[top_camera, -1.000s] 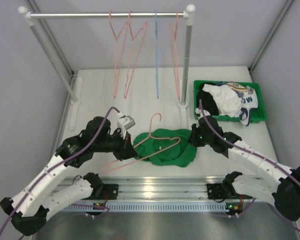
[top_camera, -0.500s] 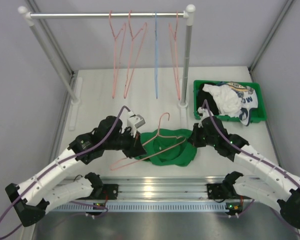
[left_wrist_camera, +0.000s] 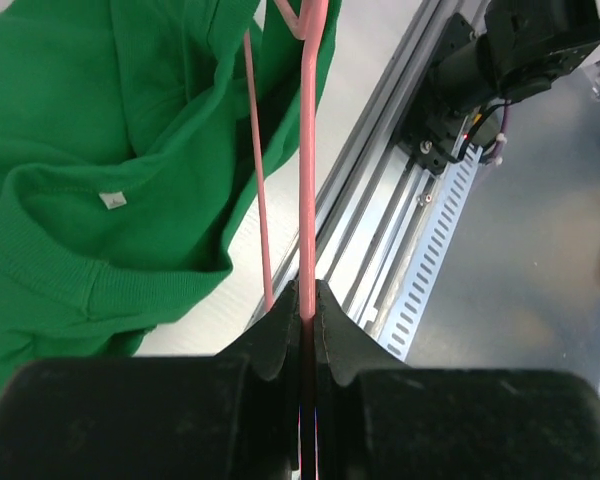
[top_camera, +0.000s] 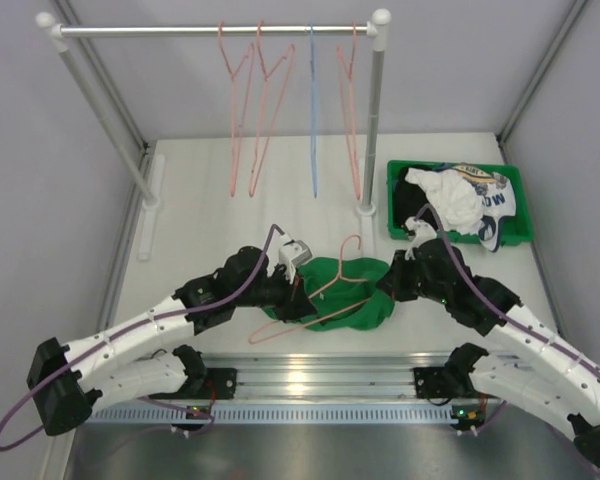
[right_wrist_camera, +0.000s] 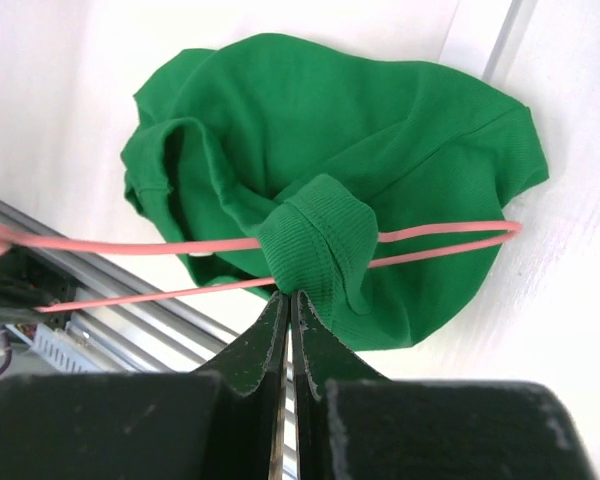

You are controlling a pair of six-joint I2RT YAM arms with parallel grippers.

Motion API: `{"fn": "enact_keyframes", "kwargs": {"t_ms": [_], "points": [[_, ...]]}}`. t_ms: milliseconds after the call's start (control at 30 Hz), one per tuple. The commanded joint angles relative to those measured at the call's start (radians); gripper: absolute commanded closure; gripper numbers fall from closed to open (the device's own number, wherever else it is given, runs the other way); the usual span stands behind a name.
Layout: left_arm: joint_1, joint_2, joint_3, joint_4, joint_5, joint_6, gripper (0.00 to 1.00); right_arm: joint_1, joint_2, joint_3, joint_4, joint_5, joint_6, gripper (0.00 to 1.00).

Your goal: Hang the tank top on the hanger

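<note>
The green tank top [top_camera: 352,292] lies crumpled on the table between the arms; it also shows in the left wrist view [left_wrist_camera: 110,150] and the right wrist view [right_wrist_camera: 380,140]. The salmon-pink hanger [top_camera: 332,283] lies across it, hook pointing to the rack. One strap is wrapped over the hanger wire [right_wrist_camera: 320,240]. My left gripper [top_camera: 298,288] is shut on the hanger wire [left_wrist_camera: 308,150]. My right gripper [top_camera: 388,282] is shut on the strap's edge [right_wrist_camera: 310,270], at the tank top's right side.
A rack [top_camera: 215,30] at the back holds three pink hangers [top_camera: 260,110] and a blue hanger [top_camera: 313,110]. A green bin [top_camera: 400,215] at the right holds white and black garments. The aluminium rail [top_camera: 320,378] runs along the near edge.
My left gripper has carried the hanger to the right, further into the tank top. The right gripper has risen with the strap. The tank top has bunched up.
</note>
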Motion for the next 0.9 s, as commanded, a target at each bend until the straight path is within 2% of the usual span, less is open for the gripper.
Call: {"fn": "enact_keyframes", "kwargs": {"t_ms": [0,433,467,567,600,700,800,867], "points": [[-0.007,0.026,-0.045,0.294,0.019,-0.032,1.00,0.028,-0.032,0.066,-0.044,0.029,0.019,1.00],[-0.016,0.222,-0.172,0.784,0.115,-0.124,1.00,0.047,-0.084,0.083,-0.114,0.096,0.029,0.99],[-0.016,0.230,-0.178,0.804,0.125,-0.127,1.00,0.045,-0.087,0.083,-0.114,0.110,0.026,0.97],[-0.016,0.256,-0.195,0.861,0.135,-0.135,1.00,0.045,-0.101,0.083,-0.105,0.116,0.009,0.84],[-0.016,0.268,-0.197,0.876,0.135,-0.136,1.00,0.046,-0.115,0.082,-0.086,0.119,0.006,0.76],[-0.016,0.297,-0.198,0.899,0.144,-0.141,1.00,0.051,-0.157,0.069,-0.021,0.092,-0.031,0.66],[-0.017,0.323,-0.198,0.922,0.154,-0.150,1.00,0.074,-0.187,0.054,0.028,0.076,-0.060,0.58],[-0.019,0.337,-0.194,0.938,0.161,-0.158,1.00,0.096,-0.193,0.048,0.073,0.089,-0.073,0.57]]}}
